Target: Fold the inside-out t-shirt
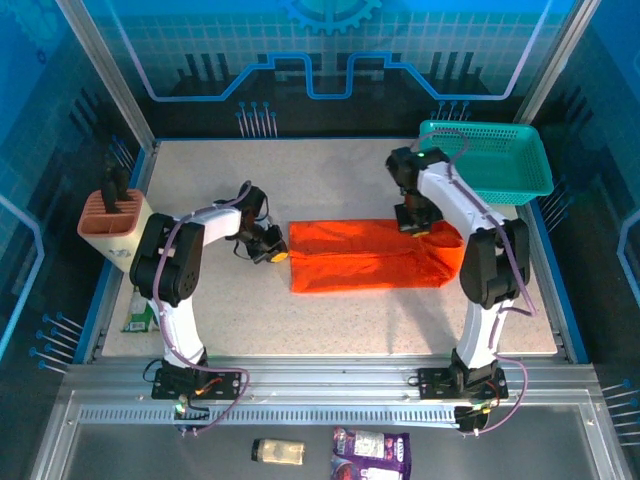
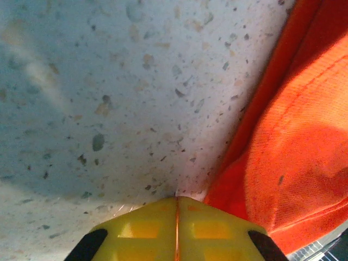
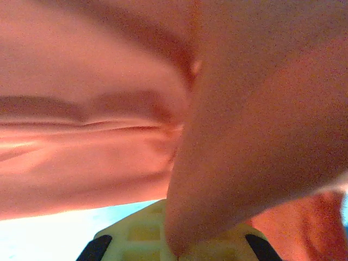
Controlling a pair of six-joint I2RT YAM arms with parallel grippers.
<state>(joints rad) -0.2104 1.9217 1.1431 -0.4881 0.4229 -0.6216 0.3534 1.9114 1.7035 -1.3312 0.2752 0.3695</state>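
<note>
Pinching the t-shirt (image 1: pixel 370 258) at its upper right edge with my right gripper (image 1: pixel 413 222), I should open the left gripper (image 2: pixel 176 217), now pressed together beside the left hem, and take cloth.

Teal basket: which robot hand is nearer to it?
Right. The right hand sits at the shirt's far edge, near the basket; the left hand is at the shirt's opposite end.

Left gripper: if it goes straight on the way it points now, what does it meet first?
Most likely the bare table top, just ahead of the left gripper. The orange t-shirt lies close beside that line, so its edge might be brushed; depth is unclear.
</note>
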